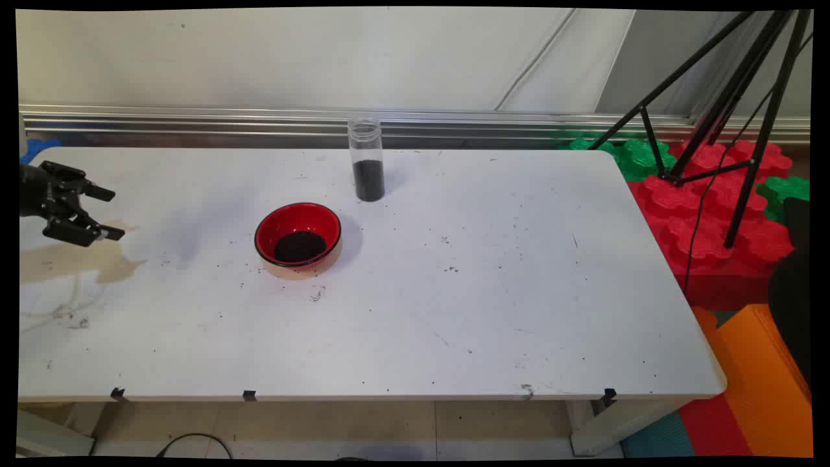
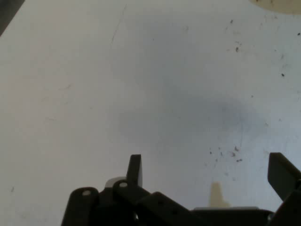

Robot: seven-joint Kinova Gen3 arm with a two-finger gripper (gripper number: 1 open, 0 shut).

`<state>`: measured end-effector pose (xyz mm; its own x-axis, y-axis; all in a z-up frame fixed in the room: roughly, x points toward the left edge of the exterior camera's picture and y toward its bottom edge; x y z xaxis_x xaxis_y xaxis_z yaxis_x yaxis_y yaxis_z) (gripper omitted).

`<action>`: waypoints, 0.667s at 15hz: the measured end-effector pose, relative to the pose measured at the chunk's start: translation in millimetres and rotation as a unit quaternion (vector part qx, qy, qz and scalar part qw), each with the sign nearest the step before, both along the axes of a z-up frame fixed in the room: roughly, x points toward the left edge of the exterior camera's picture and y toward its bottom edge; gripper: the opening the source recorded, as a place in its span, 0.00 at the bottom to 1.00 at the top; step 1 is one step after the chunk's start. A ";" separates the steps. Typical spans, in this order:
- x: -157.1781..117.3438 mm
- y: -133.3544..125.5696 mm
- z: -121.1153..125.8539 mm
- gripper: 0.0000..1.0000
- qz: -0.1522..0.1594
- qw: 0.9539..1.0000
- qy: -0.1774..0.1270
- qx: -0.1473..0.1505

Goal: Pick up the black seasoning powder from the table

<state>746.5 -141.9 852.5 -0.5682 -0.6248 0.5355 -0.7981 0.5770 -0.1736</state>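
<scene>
**Gripper idle at left edge, nothing held**

White table (image 1: 454,311) ran across the frame, speckled with dark crumbs, the gripper's tan shadow (image 1: 71,263) at its left side. Pale wall and a metal rail behind it; red and green foam blocks (image 1: 707,194) and a black tripod (image 1: 733,97) at upper right, orange mat (image 1: 765,383) at lower right.

Gripper (image 1: 107,213) sat at the far left of the frame, above the shadow, jaws spread, nothing between them. Hand view showed only bare tabletop ahead of the two fingers (image 2: 134,169).

Red bowl (image 1: 298,235) with a dark granular heap inside sat left of center, well apart from the gripper. Clear jar (image 1: 366,159), upright, lidless, lower part filled with dark grains, stood just up and right of the bowl, not touching it.
</scene>
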 end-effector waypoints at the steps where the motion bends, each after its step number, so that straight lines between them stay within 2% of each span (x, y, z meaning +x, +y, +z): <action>1: -0.7 -1.4 0.9 1.00 0.001 1.000 0.001 -0.001; 6: -7.7 -14.8 8.5 1.00 0.008 1.000 0.012 -0.010; 10: -21.4 -34.9 17.8 1.00 0.008 0.999 0.035 -0.021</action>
